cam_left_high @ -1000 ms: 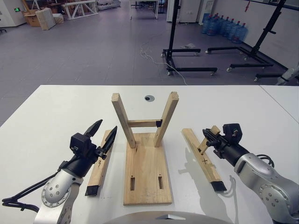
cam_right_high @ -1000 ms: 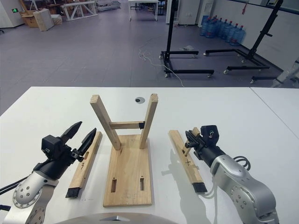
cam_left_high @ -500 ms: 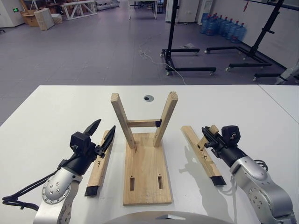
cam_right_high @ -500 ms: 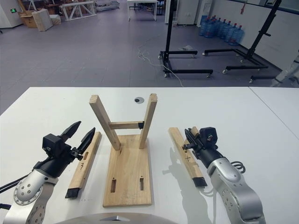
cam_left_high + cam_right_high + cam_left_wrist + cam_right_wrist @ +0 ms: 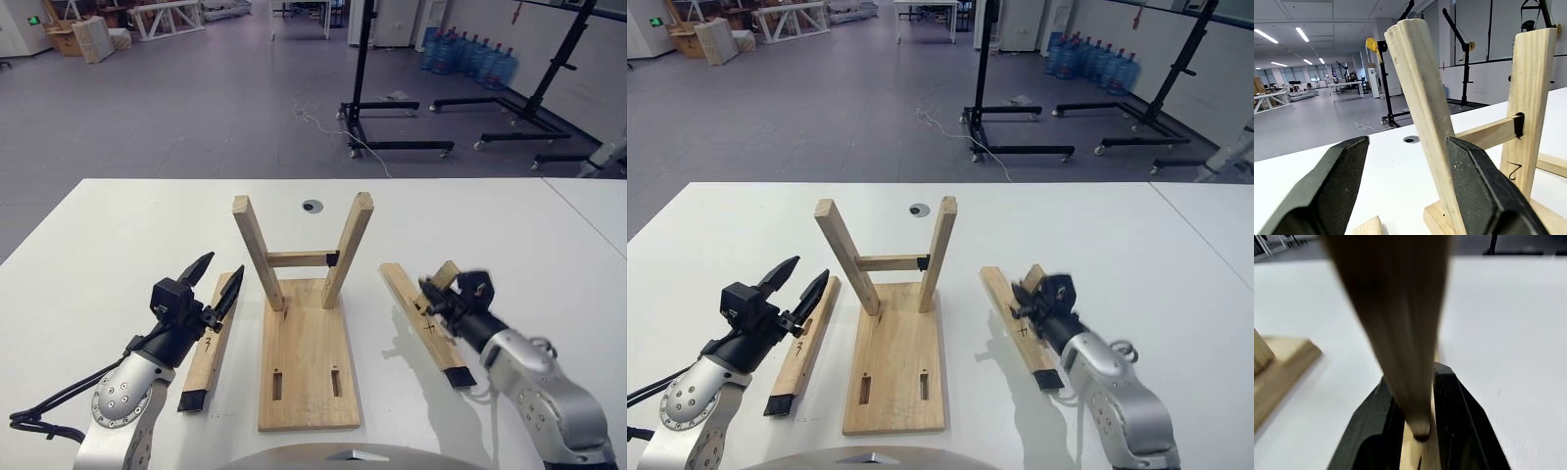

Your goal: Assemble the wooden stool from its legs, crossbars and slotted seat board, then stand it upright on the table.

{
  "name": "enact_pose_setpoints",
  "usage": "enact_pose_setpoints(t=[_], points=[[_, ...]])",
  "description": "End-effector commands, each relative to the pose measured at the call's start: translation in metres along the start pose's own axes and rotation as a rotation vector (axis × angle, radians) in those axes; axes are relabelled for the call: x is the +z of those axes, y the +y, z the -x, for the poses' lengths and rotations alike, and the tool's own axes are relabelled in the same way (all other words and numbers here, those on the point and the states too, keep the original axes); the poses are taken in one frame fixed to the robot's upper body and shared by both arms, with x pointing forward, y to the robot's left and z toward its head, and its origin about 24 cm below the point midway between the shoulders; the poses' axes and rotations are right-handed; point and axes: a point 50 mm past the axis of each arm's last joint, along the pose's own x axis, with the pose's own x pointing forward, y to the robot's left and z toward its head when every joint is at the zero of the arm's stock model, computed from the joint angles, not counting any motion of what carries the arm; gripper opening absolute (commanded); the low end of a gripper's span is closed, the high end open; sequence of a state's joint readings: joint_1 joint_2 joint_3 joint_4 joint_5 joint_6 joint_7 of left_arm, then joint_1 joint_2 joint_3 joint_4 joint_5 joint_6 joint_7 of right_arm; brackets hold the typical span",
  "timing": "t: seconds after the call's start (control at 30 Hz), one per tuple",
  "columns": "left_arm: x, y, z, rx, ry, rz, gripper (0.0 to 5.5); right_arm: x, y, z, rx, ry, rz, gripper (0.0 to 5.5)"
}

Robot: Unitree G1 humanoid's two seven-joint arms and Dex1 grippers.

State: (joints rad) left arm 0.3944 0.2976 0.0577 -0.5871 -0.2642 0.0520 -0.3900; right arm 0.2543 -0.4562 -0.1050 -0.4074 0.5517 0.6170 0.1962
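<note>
The slotted seat board [image 5: 306, 357] lies flat on the white table [image 5: 118, 235]. Two legs [image 5: 258, 253] [image 5: 350, 250], joined by a crossbar [image 5: 299, 259], stand in its far slots. A loose leg [image 5: 209, 343] with a black foot lies to the left of the board. My left gripper [image 5: 217, 279] hovers open over that leg's far end, and in its wrist view the standing leg [image 5: 1422, 112] rises between the open fingers [image 5: 1317, 196]. Right of the board lies another leg [image 5: 423, 323] with a short crossbar [image 5: 447, 273] stuck in it. My right gripper [image 5: 433, 300] is shut on that crossbar [image 5: 1400, 308].
A small round hole [image 5: 313, 207] sits in the table behind the standing legs. Beyond the far edge is open floor with black wheeled frames [image 5: 397, 108]. Bare table lies at the far left and far right.
My right gripper has barely moved at the right loose leg's crossbar, and that leg has shifted slightly. The left gripper has barely moved.
</note>
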Motion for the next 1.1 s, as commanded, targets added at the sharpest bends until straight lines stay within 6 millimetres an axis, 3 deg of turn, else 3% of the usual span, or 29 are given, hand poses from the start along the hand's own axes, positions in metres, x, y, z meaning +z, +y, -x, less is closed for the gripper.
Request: enact_pose_setpoints(t=[0.03,0.17,0.5,0.83,0.97,1.03,1.1], points=[[-0.002,0.003,-0.002,0.001,-0.002,-0.023,2.84,0.016,0.004,-0.004,0.066,-0.055,-0.045,1.44],[-0.001,0.007,-0.003,0.006,-0.011,-0.041,2.84,0.031,0.005,-0.005,0.097,-0.121,-0.083,2.00],[0.003,0.023,-0.002,0.051,-0.030,-0.106,2.84,0.109,-0.005,-0.010,0.171,-0.367,-0.036,2.00],[0.005,0.028,0.000,0.082,-0.038,-0.133,2.84,0.154,-0.002,-0.016,0.232,-0.449,0.016,2.00],[0.004,0.027,-0.001,0.074,-0.035,-0.131,2.84,0.154,0.000,-0.018,0.243,-0.430,0.057,2.00],[0.004,0.027,-0.003,0.066,-0.036,-0.129,2.84,0.134,-0.002,-0.025,0.221,-0.351,0.094,2.00],[0.002,0.025,-0.005,0.050,-0.030,-0.127,2.84,0.101,-0.001,-0.033,0.214,-0.244,0.116,2.00]])
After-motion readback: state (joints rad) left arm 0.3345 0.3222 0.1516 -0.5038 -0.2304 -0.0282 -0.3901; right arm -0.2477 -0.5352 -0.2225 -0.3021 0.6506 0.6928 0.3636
